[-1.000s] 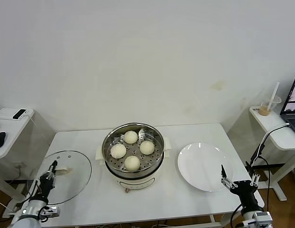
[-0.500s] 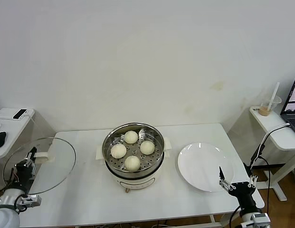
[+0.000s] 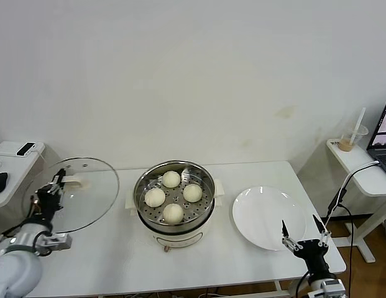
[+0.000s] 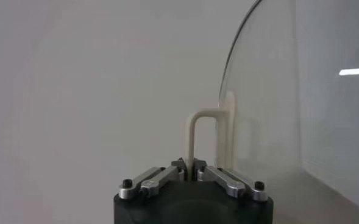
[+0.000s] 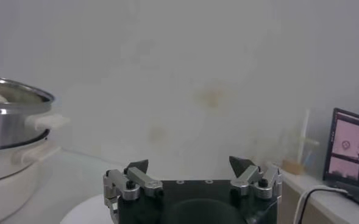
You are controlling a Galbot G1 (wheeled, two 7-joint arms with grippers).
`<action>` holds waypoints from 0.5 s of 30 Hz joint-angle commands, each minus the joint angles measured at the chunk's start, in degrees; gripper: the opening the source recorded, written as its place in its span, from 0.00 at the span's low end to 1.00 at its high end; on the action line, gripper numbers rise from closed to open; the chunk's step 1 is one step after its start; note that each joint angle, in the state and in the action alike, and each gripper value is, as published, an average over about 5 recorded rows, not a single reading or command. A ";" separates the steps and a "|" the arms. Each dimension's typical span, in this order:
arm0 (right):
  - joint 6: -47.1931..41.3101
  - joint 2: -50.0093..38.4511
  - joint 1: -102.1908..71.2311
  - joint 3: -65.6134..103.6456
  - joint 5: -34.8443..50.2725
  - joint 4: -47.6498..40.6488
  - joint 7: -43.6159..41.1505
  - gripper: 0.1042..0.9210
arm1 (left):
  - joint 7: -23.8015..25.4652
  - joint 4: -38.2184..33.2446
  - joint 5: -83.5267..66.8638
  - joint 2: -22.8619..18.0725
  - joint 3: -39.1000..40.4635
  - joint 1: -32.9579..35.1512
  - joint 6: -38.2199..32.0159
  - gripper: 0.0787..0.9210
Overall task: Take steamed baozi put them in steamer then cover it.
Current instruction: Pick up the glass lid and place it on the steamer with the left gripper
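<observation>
Altogether four steamed baozi (image 3: 173,197) are counted, and all four are seen lying on the perforated tray inside the one steamer (image 3: 174,231), which is stood open near the middle of the worktop (image 3: 118,261). The buns are arranged in a loose diamond: one toward the wall, one toward the robot, and one to each side, none touching another. No long axis can be made out on them, as each is round.

One cover (image 3: 87,198) is present, and it is held off the worktop to the left of the steamer, its rim just short of the pot's rim. It is tilted, its glass face turned partly toward the camera and its cream handle (image 4: 205,131) pointing out to the left, away from the steamer. In the left wrist view the disc is seen almost edge-on, with the handle's loop standing out from it.

The left claw (image 3: 48,197) is clenched on that handle, the thin bar being pinched between its fingertips (image 4: 178,165).

To the right of the steamer one white plate (image 3: 267,217) is laid flat on the worktop, with nothing on it. The right claw (image 3: 303,234) is held beyond the plate's near right edge, released, its jaws spread wide and grasping nothing.
</observation>
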 commanded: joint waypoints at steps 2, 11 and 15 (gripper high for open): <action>-0.29 0.89 1.81 -2.88 -2.84 -1.28 0.04 0.88 | 5.29 -3.94 2.64 -3.86 22.17 -14.71 12.36 0.08; 0.07 3.12 4.64 -7.58 -7.00 -5.89 0.23 0.88 | 8.85 0.30 11.13 -10.96 29.00 -19.93 14.01 0.08; 0.22 3.52 4.84 -8.24 -7.64 -6.87 0.26 0.88 | 9.01 2.54 13.82 -13.92 31.12 -21.97 13.86 0.08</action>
